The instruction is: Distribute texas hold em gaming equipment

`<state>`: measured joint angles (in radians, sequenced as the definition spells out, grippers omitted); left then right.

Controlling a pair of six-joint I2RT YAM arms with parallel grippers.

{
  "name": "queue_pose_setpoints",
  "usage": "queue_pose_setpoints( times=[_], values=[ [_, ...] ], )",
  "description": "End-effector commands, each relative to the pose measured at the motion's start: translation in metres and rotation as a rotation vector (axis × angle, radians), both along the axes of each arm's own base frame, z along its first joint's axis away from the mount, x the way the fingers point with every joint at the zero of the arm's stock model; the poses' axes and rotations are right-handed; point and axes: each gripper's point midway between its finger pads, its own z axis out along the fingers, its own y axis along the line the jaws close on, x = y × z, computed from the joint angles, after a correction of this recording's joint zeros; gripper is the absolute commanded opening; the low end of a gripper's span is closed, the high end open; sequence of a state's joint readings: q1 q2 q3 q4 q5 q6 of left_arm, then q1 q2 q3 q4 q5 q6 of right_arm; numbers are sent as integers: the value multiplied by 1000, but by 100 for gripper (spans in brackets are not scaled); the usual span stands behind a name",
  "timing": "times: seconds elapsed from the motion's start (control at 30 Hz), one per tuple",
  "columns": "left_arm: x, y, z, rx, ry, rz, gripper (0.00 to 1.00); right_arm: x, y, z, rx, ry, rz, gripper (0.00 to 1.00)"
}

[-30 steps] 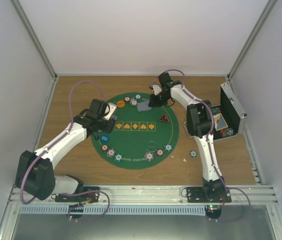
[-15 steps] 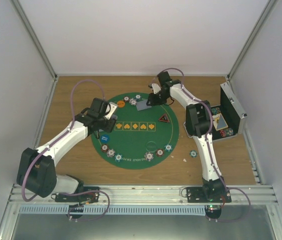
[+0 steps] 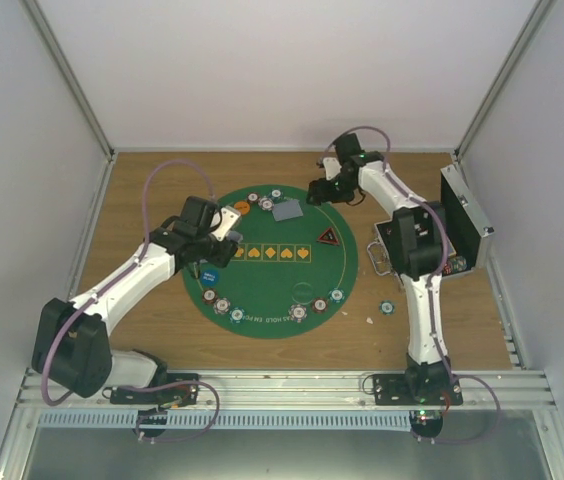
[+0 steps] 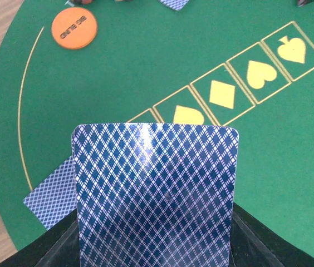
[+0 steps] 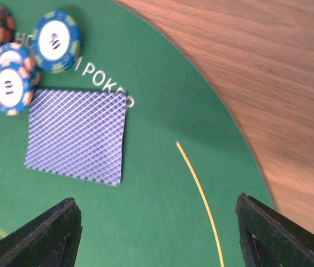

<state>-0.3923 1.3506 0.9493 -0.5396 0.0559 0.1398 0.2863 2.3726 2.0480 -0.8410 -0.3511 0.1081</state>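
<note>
My left gripper (image 4: 154, 245) is shut on a blue-patterned deck of playing cards (image 4: 156, 194), held upright over the left side of the green mat (image 4: 146, 72). A card (image 4: 51, 192) lies flat on the mat below it. My right gripper (image 5: 157, 222) stands open and holds nothing, above the mat's far right edge. A card (image 5: 76, 136) lies face down just left of it, beside blue and red chips (image 5: 57, 41). An orange disc (image 4: 74, 27), a blue disc (image 3: 209, 277) and a dark triangular marker (image 3: 328, 237) also lie on the mat.
The open metal case (image 3: 462, 225) stands at the right on the wooden table (image 3: 142, 180). One chip (image 3: 386, 307) lies on the wood off the mat's near right edge. More chips (image 3: 299, 313) sit in groups along the mat's near rim.
My right gripper has opened, left the card lying on the mat and drawn back to the right. The left arm has barely moved and keeps its deck of cards.
</note>
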Motion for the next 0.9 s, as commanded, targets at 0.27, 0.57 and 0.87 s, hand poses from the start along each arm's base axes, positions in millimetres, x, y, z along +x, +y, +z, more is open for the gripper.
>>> queue_pose_setpoints(
  times=[0.27, 0.57, 0.87],
  values=[
    [-49, -104, 20, -128, -63, -336, 56, -107, -17, 100, 203, -33, -30, 92],
    [-100, -149, 10, -163, -9, -533, 56, -234, 24, 91, 410, 157, 133, 94],
    [-116, -157, 2, -147, 13, -592, 56, -271, 57, 97, 499, 220, 259, 94]
  ],
)
